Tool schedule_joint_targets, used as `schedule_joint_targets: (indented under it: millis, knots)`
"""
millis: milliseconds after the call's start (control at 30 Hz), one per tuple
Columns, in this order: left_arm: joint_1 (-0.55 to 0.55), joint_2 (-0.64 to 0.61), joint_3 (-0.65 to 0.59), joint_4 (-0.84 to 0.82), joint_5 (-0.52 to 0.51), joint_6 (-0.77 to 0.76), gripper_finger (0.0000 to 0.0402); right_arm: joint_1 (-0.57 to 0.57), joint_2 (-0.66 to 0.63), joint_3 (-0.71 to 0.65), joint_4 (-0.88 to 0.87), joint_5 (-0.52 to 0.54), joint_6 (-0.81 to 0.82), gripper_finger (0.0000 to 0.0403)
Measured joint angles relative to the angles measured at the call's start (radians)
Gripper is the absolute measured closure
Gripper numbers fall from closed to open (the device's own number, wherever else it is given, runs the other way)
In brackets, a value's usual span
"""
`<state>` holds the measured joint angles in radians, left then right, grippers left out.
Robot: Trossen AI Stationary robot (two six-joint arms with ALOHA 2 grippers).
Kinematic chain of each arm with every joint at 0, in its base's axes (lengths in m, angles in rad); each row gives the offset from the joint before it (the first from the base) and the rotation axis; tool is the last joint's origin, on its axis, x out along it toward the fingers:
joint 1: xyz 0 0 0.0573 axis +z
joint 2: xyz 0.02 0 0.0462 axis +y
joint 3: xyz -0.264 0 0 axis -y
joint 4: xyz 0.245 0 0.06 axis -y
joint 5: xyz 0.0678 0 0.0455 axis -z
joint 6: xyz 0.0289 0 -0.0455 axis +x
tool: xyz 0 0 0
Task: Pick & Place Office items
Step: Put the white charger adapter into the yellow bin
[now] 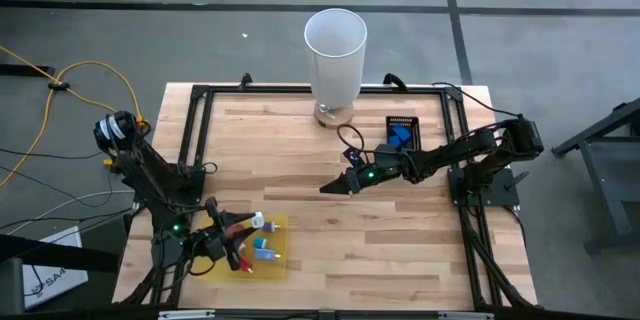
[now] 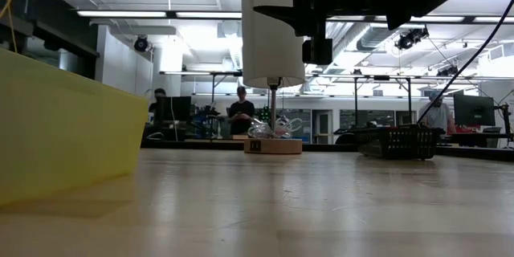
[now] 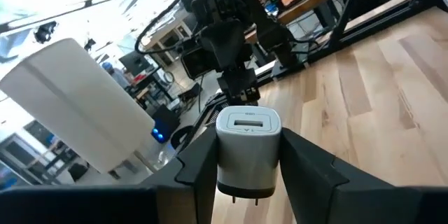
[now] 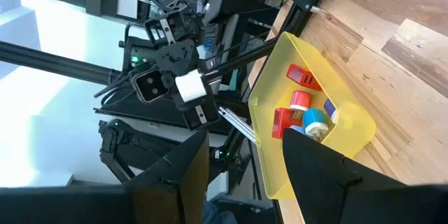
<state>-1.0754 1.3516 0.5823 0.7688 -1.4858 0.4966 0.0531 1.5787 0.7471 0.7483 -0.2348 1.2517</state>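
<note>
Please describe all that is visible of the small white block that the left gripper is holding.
The white block is a small boxy piece with rounded edges, apparently smooth plastic. Its upper face carries a grey rectangular marking, and two short metal prongs stick out underneath, like a plug adapter. It sits upright between the left gripper fingers, which press both its sides. It is lifted above the yellow bin, touching nothing else.

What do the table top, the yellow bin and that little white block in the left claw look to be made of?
Table top: wood, pale planks with visible grain and joints, lightly sheened. Yellow bin: probably thin plastic, since light glows through its walls. White block, held in the left gripper: smooth matte plastic with metal prongs, likely a charger plug.
</note>
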Motion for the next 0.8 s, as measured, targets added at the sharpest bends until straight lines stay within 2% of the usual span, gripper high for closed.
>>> schedule_joint_targets:
  millis: [600, 800]
  knots:
    - [-0.020, 0.117, 0.000, 0.003, -0.006, -0.517, 0.0275, 0.000, 0.000, 0.000, 0.000, 0.000, 0.000, 0.0233]
    - [-0.037, 0.152, 0.000, 0.001, -0.010, -0.600, 0.0275, 0.000, 0.000, 0.000, 0.000, 0.000, 0.000, 0.0233]
